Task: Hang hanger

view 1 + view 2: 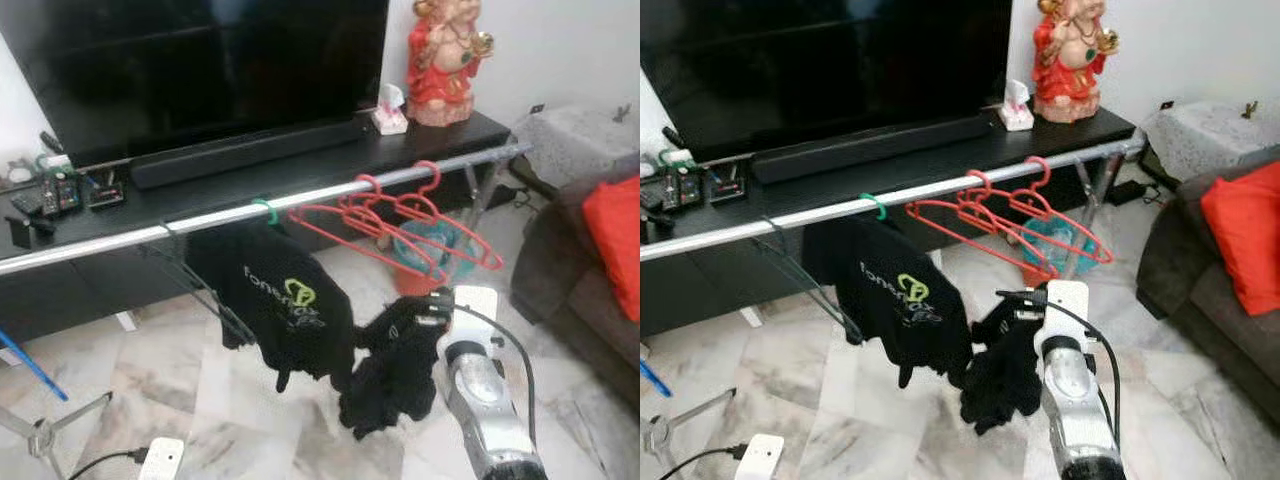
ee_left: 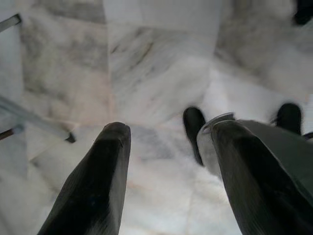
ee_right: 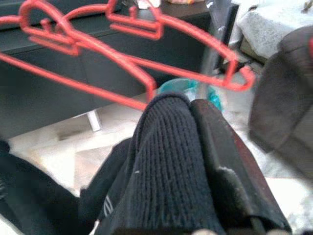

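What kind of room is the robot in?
Most likely a living room in a home: a big television stands on a long black cabinet, and a sofa with a red cushion sits beside it on a marble floor.

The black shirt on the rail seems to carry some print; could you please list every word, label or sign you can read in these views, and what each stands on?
Black shirt hanging from the rail: pale lettering beside and below a green logo, too blurred to read for certain.
Small devices on the TV stand: any markings are too small to read.
Nothing else bears legible text.
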`<state>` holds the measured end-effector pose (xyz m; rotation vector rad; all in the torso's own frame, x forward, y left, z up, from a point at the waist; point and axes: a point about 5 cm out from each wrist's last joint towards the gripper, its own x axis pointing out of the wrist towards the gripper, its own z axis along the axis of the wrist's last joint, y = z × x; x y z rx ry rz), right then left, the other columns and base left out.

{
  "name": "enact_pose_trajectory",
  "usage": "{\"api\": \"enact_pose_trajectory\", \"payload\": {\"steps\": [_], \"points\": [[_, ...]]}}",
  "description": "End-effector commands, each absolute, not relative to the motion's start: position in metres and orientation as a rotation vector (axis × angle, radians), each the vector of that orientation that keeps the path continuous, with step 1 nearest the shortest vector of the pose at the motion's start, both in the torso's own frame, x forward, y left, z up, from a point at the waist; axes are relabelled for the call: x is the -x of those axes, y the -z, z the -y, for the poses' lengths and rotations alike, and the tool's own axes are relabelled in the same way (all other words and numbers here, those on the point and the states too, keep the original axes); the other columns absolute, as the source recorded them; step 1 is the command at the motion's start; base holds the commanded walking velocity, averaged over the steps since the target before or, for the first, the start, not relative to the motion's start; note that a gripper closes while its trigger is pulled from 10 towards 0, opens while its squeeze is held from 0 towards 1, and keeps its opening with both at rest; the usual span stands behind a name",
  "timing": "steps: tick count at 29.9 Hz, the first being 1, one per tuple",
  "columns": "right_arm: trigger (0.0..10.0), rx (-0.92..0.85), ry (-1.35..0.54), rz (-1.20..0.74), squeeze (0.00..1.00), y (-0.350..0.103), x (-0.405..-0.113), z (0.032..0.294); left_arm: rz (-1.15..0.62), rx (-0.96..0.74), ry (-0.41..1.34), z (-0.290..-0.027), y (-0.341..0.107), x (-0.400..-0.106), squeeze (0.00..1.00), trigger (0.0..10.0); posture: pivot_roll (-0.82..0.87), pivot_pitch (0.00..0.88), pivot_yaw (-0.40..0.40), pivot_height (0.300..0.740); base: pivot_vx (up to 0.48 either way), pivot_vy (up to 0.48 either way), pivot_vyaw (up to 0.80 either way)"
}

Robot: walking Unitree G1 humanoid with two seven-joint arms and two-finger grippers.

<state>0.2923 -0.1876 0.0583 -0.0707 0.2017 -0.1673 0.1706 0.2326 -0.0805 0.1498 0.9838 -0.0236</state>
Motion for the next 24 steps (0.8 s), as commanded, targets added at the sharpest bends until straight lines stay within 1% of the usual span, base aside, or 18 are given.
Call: {"api": "enact_pose_trajectory", "payload": {"steps": [1,7,24], "points": [[10.0,0.059,0.154,-0.157,0.00,-0.0674,-0.2961,0.1823,-1.000,-0.162,0.017,-0.2364,0.0813,-0.1670,0.00,10.0,0.01,0.000,0.014,0.740,0.000,-0.349,0.00],[10.0,0.085,0.124,-0.164,0.00,-0.0667,-0.2955,0.1801,-1.000,-0.166,0.020,-0.2360,0.0811,-0.1677,0.00,10.0,0.01,0.000,0.014,0.740,0.000,-0.350,0.00],[10.0,0.079,0.104,-0.155,0.00,-0.0689,-0.2967,0.1770,-0.997,-0.167,0.014,-0.2354,0.0808,-0.1689,0.00,10.0,0.01,0.000,0.011,0.740,0.000,-0.354,0.73]]}}
